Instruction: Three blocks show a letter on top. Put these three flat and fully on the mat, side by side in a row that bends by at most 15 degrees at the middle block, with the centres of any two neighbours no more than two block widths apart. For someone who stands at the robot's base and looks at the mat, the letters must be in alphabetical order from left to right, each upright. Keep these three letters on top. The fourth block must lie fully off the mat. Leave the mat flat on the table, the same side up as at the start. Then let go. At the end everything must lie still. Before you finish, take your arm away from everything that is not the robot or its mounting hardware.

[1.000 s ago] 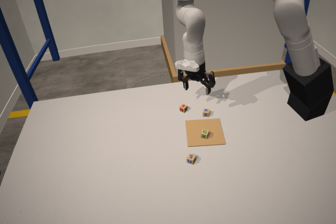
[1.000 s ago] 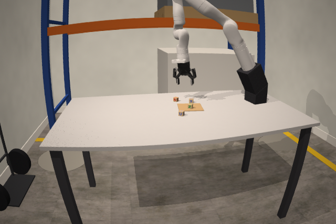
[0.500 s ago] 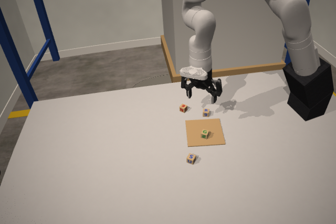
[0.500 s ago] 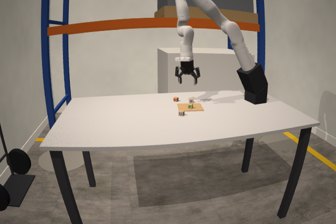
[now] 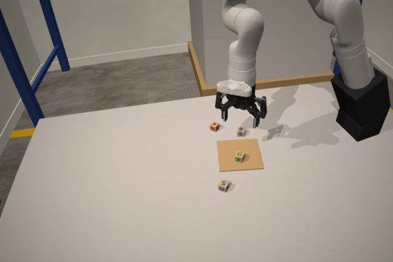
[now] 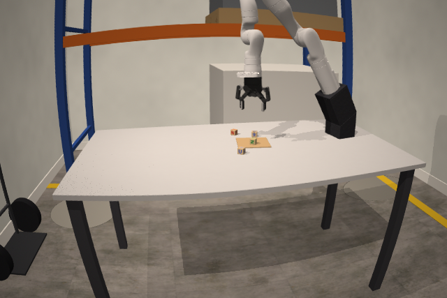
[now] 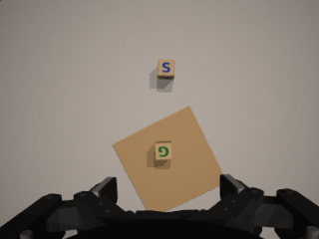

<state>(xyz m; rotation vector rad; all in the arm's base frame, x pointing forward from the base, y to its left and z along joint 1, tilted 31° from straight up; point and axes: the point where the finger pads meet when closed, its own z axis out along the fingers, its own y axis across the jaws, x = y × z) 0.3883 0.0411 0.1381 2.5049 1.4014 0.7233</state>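
The block (image 7: 162,153) on the mat (image 7: 193,173) shows a green G on top — and a green N on one side in the top view. The block (image 7: 166,68) off the mat's near edge shows a blue S on top, with a blue U on its side. Marks on the other two blocks — one red, one blue — are too small to read.

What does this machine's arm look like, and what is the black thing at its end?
The arm is a chain of smooth, rounded, off-white segments with thin seam lines at the joints, rising from a blocky black base. A pale ribbed piece sticks out from the side of the wrist above the tool: black, with two jointed fingers. No cables show.
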